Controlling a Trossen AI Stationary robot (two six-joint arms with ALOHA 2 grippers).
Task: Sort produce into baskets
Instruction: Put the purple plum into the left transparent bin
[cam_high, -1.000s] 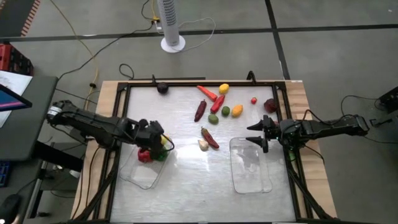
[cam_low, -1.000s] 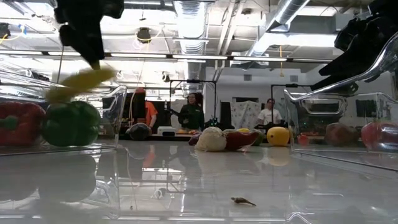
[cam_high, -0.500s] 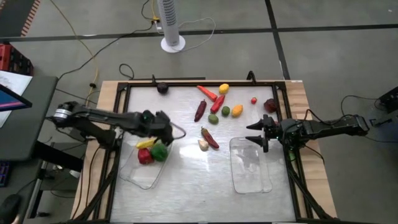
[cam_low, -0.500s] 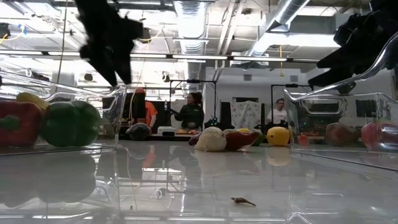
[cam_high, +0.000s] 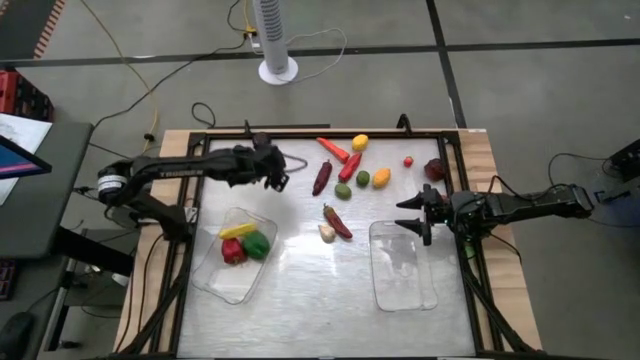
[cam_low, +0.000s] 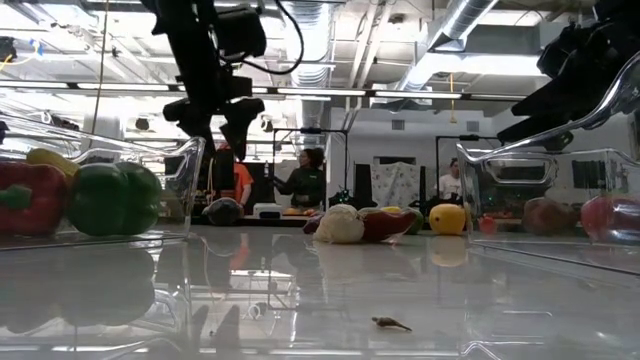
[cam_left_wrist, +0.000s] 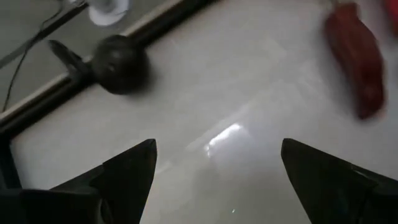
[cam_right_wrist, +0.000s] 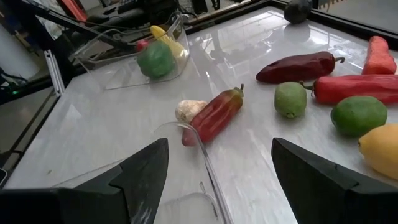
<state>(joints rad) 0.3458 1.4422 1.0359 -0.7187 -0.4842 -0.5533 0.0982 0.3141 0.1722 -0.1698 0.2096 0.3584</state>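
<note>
Worktop (cam_high: 300, 300): produce lies scattered along its far edge
Left basket (cam_high: 215, 285): near the left edge, we see red, green and yellow pieces in it
Right basket (cam_high: 405, 285): near the right edge, empty
Left gripper (cam_high: 276, 168): fingers spread wide, empty, hovering near the far-left corner
Right gripper (cam_high: 408, 217): fingers apart, empty, waiting at its basket's far end
Dark purple piece (cam_left_wrist: 119, 63): we judge it next; we should centre over it before closing

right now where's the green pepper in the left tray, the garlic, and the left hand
green pepper (cam_high: 257, 244), high view, middle of its top
garlic (cam_high: 326, 233), high view, centre of the white bulb
left hand (cam_high: 279, 172), high view, midway between its open fingertips
</note>
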